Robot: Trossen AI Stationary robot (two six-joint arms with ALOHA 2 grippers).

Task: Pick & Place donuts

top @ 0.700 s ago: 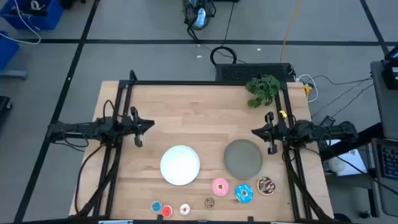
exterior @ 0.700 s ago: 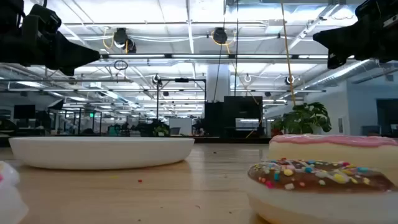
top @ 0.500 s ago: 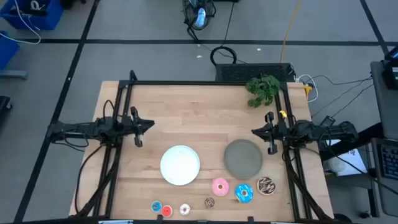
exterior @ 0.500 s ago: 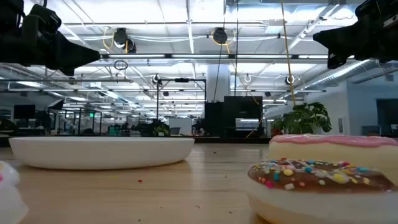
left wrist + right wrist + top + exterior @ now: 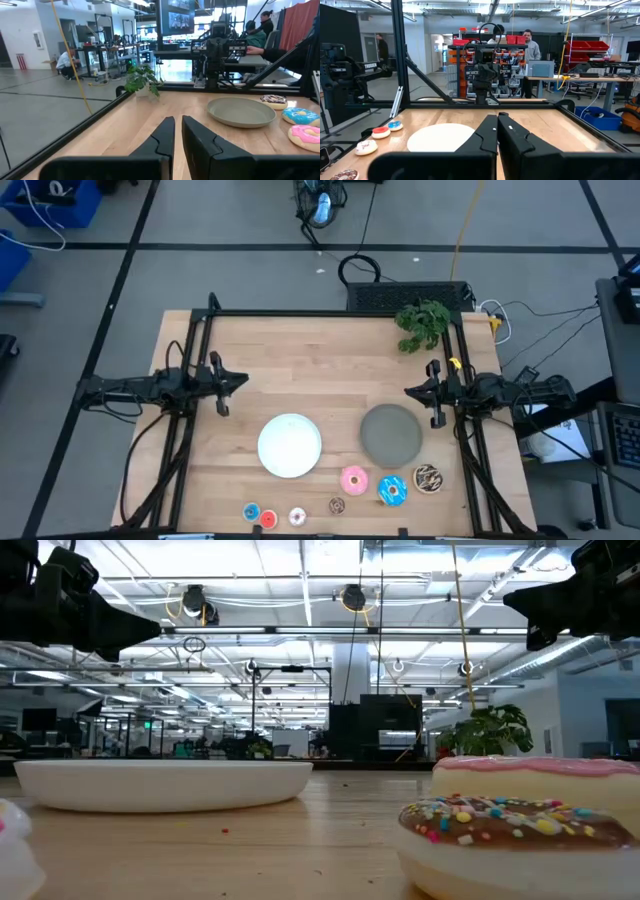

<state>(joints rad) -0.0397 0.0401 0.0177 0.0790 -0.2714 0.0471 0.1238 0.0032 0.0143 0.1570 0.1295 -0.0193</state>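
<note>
Seven donuts lie flat along the table's near edge. Pink [image 5: 353,479], blue [image 5: 391,491] and chocolate-sprinkled [image 5: 427,478] sit near the grey plate [image 5: 390,433]. Mini blue [image 5: 251,512], red [image 5: 268,519], white [image 5: 297,517] and brown [image 5: 337,506] sit nearer the white plate [image 5: 290,445]. My left gripper [image 5: 243,380] hovers slightly open over the table's left side. My right gripper [image 5: 408,392] hovers shut over the right side. Both are well above the table and point toward its middle, touching nothing.
A green plant [image 5: 423,323] stands at the far right corner. Black frame rails run along the table's left, right and far sides. Bare wood lies between the two grippers and toward the far edge. People show in the room beyond the table.
</note>
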